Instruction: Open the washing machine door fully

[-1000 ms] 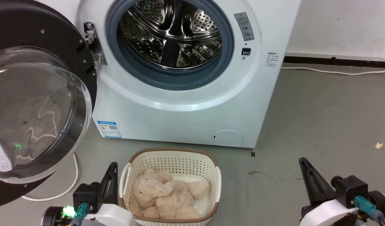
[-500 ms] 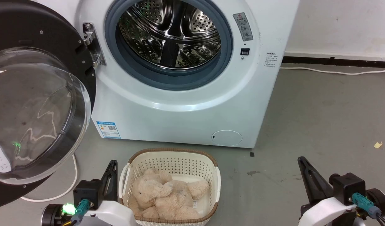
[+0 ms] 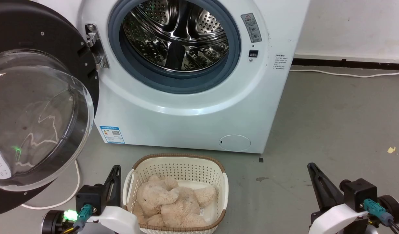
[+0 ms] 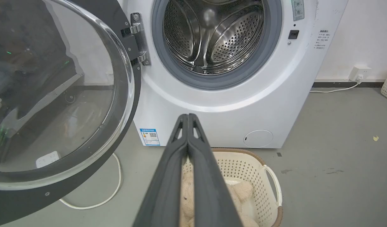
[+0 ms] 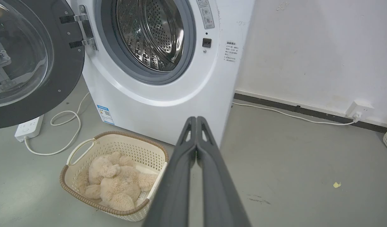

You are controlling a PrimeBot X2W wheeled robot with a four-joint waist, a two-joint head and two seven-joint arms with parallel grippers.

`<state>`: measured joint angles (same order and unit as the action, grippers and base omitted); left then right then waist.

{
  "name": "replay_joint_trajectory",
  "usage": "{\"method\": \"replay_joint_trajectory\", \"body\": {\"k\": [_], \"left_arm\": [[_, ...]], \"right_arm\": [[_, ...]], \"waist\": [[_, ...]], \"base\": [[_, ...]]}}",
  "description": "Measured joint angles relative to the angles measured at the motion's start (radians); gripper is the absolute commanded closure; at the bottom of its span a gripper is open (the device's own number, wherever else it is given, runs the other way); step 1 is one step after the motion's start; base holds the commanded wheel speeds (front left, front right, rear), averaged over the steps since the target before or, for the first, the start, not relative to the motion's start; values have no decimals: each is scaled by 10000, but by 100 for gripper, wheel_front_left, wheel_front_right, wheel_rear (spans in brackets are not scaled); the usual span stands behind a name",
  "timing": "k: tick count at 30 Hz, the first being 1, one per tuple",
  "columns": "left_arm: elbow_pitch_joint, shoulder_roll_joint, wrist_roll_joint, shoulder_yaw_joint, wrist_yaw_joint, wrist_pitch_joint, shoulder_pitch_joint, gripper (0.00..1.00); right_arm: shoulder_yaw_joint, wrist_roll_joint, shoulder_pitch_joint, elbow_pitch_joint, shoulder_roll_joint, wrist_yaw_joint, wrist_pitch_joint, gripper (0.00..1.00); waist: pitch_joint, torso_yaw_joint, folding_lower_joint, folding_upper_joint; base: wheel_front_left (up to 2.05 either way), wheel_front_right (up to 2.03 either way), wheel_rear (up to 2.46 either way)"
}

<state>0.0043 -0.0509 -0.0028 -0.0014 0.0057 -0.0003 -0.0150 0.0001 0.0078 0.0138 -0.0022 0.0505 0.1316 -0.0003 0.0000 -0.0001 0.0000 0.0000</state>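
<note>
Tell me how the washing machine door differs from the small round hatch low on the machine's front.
The washing machine door is large, the hatch small. The door is black around clear glass; the hatch plain white. The door stands swung open; the hatch sits shut. Both are round parts of the washing machine.

Bright, even indoor light with soft, faint shadows on the grey floor (image 3: 332, 113). Sharp white glints on the steel drum (image 3: 176, 35). The washing machine door (image 3: 40, 113) at left mirrors pale streaks and a green dot. Wrist views bow straight lines near their edges.
</note>
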Motion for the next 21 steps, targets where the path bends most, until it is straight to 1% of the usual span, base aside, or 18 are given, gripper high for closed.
{"method": "replay_joint_trajectory", "body": {"k": [21], "left_arm": [[-2, 6, 0, 13, 0, 0, 1, 100]], "right_arm": [[6, -2, -7, 0, 0, 0, 0, 100]], "waist": [[0, 0, 0, 0]], "base": [[0, 0, 0]]}}
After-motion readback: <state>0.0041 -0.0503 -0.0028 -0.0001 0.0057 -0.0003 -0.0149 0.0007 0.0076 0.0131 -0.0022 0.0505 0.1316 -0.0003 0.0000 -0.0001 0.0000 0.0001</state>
